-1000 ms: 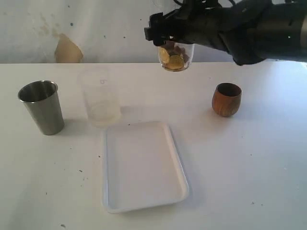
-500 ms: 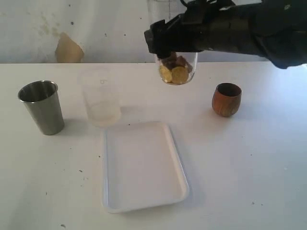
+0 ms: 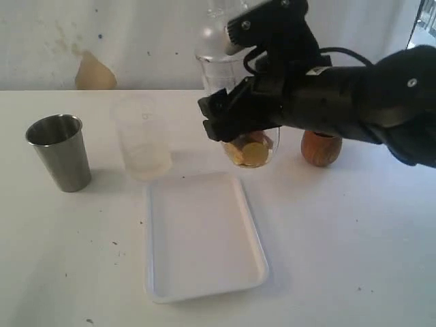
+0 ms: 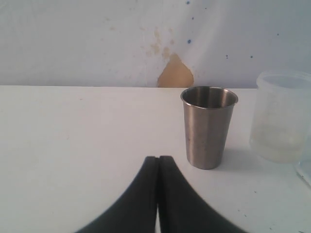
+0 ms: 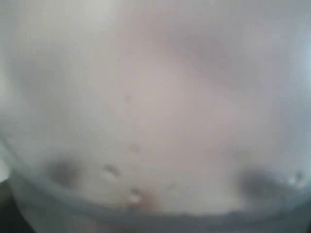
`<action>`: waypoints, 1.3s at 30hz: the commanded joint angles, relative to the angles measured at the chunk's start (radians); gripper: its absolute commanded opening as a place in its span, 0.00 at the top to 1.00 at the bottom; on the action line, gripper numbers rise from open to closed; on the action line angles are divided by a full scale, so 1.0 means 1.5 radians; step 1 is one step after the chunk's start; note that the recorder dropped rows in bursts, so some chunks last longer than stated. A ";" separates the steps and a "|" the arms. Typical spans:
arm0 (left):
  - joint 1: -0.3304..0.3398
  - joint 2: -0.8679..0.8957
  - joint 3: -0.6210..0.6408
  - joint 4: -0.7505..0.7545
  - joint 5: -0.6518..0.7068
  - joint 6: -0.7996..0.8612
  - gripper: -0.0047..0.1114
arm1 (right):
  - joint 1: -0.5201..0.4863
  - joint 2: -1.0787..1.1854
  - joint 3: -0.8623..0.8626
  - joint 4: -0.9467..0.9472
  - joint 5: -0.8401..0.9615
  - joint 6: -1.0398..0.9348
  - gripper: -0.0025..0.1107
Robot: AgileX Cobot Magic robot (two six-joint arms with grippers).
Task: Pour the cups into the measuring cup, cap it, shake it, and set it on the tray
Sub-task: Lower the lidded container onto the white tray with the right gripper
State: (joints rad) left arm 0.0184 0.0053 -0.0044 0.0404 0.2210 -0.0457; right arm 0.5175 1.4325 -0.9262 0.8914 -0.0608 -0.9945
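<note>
**Measuring cup** (image 3: 249, 151): tall clear cylinder, roughly upright, held off the worktop (image 3: 354, 238). It appears just beyond the far edge of the tray. Golden and brown round pieces lie heaped in its base. A clear domed lid (image 3: 212, 33) seems to sit on its top, faint against the wall.

**Right pincer** (image 3: 235, 126): black, clamped round the cylinder's middle. The right wrist view gives only blurred clear plastic filling the frame.

**Tray** (image 3: 155, 225): white, rectangular, flat on the worktop near the front.

**Wooden cup** (image 3: 319, 150): brown, upright, to the right of the cylinder and partly hidden behind the right arm.

**Cloudy container** (image 3: 142, 139): translucent, upright, just beyond the tray's far left corner.

**Steel tumbler** (image 3: 60, 151): upright, left of the cloudy container and apart from it.

**Left pincer** (image 4: 158, 167): fingers pressed together, holding nothing, well above the worktop and short of the steel tumbler.
</note>
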 commanded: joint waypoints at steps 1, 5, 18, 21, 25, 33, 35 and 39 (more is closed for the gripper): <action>-0.002 -0.004 0.003 -0.004 -0.007 -0.001 0.96 | 0.000 -0.004 0.037 -0.031 -0.057 0.132 0.98; -0.002 -0.004 0.003 -0.004 -0.007 -0.001 0.96 | 0.022 -0.003 0.074 -0.182 -0.149 0.237 0.98; -0.002 -0.004 0.003 -0.004 -0.007 -0.001 0.96 | 0.039 0.136 0.171 -0.633 -0.451 0.753 0.98; -0.002 -0.004 0.003 -0.004 -0.007 -0.001 0.96 | 0.034 0.171 0.171 -0.638 -0.461 0.753 0.98; -0.002 -0.004 0.003 -0.004 -0.007 -0.001 0.96 | 0.020 0.219 0.170 -0.652 -0.495 0.750 0.98; -0.002 -0.004 0.003 -0.004 -0.007 -0.001 0.96 | 0.006 0.272 0.166 -0.700 -0.542 0.766 0.98; -0.002 -0.004 0.003 -0.004 -0.007 -0.001 0.96 | 0.006 0.282 0.166 -0.712 -0.569 0.767 0.98; -0.002 -0.004 0.003 -0.004 -0.007 -0.001 0.96 | 0.006 0.293 0.165 -0.714 -0.595 0.767 0.98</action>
State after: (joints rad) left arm 0.0184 0.0053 -0.0044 0.0404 0.2210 -0.0457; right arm 0.5314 1.8680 -0.6682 -0.1730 -0.8807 0.1498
